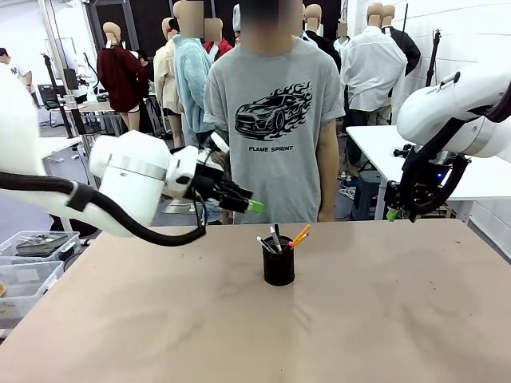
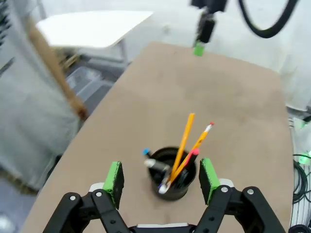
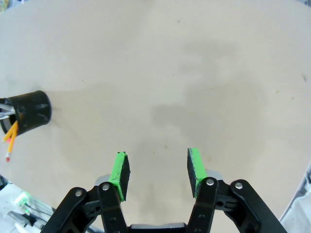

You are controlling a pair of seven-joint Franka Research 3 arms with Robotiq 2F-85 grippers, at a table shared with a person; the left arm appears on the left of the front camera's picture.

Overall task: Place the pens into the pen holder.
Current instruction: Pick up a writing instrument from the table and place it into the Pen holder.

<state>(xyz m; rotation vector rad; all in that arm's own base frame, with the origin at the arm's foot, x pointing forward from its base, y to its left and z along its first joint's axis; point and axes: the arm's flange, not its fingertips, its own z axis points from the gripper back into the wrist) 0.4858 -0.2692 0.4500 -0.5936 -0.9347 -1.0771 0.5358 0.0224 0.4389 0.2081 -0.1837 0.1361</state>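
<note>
Left wrist view shows pens (image 2: 181,154) inside pen holder (image 2: 172,180); count unclear.

A person in a grey car-print T-shirt (image 1: 275,120) stands behind the tan table (image 1: 383,319).

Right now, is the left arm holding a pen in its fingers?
No, the left fingers stand apart with nothing between them; the pens sit in the pen holder.
</note>
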